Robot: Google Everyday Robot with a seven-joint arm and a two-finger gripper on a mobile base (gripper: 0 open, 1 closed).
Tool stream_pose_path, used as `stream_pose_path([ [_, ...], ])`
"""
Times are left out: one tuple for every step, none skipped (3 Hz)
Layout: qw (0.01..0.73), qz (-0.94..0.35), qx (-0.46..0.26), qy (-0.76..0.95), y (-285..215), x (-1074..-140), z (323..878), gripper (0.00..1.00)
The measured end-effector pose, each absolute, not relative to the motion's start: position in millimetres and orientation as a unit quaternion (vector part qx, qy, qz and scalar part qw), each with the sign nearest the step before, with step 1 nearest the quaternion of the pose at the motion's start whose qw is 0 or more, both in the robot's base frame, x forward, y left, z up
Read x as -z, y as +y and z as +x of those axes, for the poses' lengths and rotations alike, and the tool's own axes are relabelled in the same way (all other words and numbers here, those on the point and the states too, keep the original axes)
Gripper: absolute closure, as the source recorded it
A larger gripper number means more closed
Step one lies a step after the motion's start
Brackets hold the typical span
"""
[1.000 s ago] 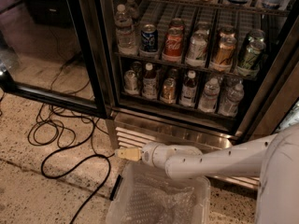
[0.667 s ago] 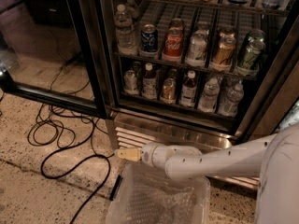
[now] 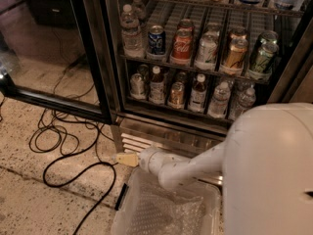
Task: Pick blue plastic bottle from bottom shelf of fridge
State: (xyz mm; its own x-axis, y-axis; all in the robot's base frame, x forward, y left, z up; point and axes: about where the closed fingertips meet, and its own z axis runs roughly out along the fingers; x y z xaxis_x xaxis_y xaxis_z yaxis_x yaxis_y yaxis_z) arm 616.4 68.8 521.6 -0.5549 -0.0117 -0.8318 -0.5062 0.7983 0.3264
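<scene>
The fridge [image 3: 103, 58] stands with its glass door [image 3: 44, 48] swung open to the left. On the bottom shelf [image 3: 186, 110] a slim blue plastic bottle [image 3: 157, 84] with a white cap, dark body and pale label stands second from the left. A similar white-capped bottle [image 3: 198, 93] stands further right. My gripper [image 3: 125, 159] hangs low in front of the louvred base grille [image 3: 146, 142], pointing left, well below the shelf and holding nothing.
Clear water bottles [image 3: 218, 99] and small cans [image 3: 176, 94] share the bottom shelf. Soda cans [image 3: 182, 46] fill the rack above. Black cables [image 3: 63, 148] loop on the floor. A clear plastic bin [image 3: 166, 209] with bubble wrap sits under my arm.
My gripper and forearm have shifted slightly left along the grille. The arm's shoulder fills more of the right side. The bottles have not moved.
</scene>
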Motion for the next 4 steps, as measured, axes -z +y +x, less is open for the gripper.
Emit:
stream_pose_path([
  [0.499, -0.152, -0.239, 0.819, 88.5, -525.7, 642.1, 0.0],
  [0.527, -0.114, -0.222, 0.812, 74.3, -537.5, 658.4, 0.0],
  [0.528, -0.113, -0.222, 0.812, 74.4, -537.6, 658.9, 0.0],
  [0.564, -0.083, -0.248, 0.783, 77.1, -544.8, 681.6, 0.0],
])
